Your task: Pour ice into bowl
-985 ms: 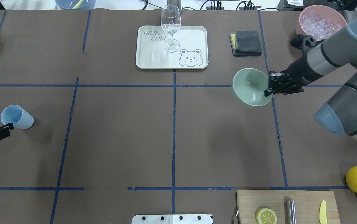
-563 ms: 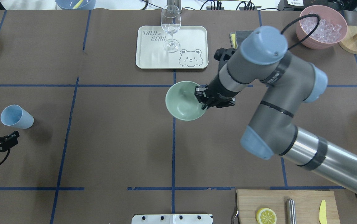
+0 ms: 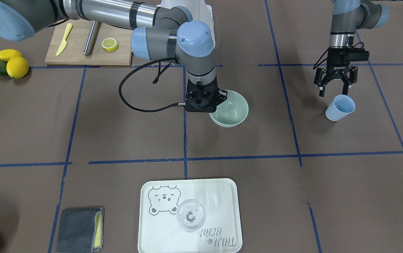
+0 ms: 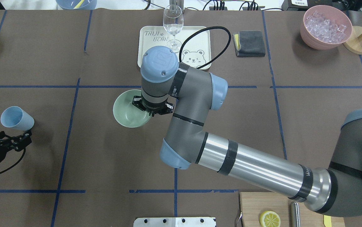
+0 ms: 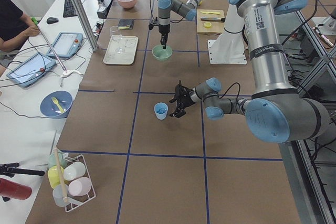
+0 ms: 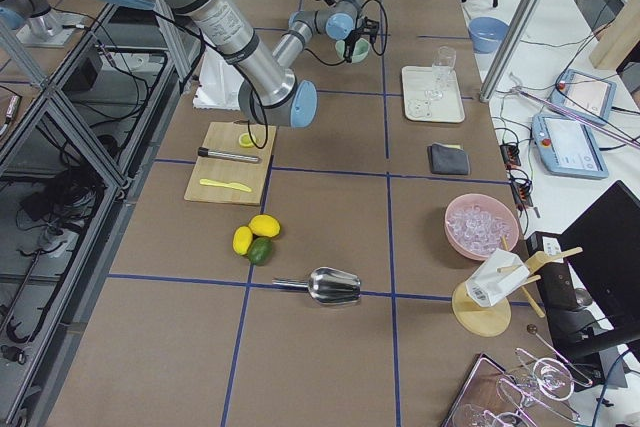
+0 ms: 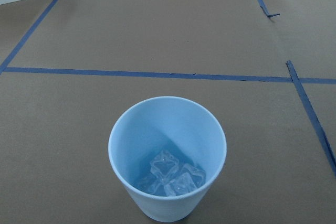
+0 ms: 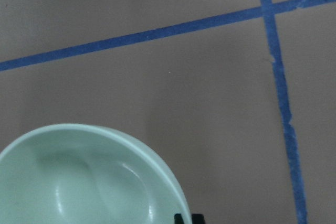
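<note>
Your left gripper (image 3: 334, 88) spread, empty | blue cup (image 3: 340, 108) of ice (image 7: 170, 174) just ahead, upright | bowl (image 4: 127, 110) well apart, rim pinched by right gripper (image 4: 152, 113)

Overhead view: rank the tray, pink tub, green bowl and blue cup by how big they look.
1. Tray, though the right arm hides one corner.
2. Pink tub.
3. Green bowl.
4. Blue cup.
</note>
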